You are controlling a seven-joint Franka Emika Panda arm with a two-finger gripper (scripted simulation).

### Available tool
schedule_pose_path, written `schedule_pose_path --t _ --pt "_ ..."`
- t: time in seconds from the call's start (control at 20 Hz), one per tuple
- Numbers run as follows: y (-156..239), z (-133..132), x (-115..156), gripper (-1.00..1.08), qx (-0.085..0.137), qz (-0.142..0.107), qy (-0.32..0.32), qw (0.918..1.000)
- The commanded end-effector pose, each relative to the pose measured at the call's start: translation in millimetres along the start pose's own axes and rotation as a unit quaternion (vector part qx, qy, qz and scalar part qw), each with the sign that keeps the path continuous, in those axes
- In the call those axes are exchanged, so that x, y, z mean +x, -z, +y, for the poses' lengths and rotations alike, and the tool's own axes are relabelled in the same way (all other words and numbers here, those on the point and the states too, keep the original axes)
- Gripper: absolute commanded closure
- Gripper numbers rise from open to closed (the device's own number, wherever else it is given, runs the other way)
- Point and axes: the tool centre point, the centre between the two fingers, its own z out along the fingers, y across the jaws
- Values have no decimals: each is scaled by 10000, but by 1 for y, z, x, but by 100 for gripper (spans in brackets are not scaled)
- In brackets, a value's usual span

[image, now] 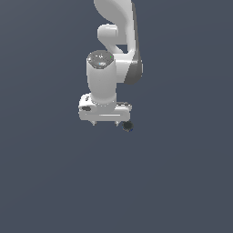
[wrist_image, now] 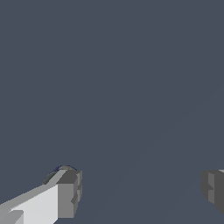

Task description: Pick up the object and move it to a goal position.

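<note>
The object is a tiny roundish blackish thing with a small blue patch, lying on the dark grey floor. My white gripper points down over the floor, jaws open wide and empty. The object lies just outside the fingers, beside the fingertip on the exterior view's right, not between them. In the wrist view the gripper shows two grey fingertips far apart. Only the object's dark rim peeks out from behind one fingertip; the rest is hidden.
The white arm rises behind the hand towards the top of the exterior view. A plain dark grey floor fills the rest of both views.
</note>
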Motion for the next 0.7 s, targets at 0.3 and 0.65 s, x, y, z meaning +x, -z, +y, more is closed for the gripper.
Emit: schedule_pose_path --t 0.3,0.65 --pt "-34 -34 -21 -92 6 -36 1035 9946" --pt "-73 -76 -55 -92 57 -61 2339 9722"
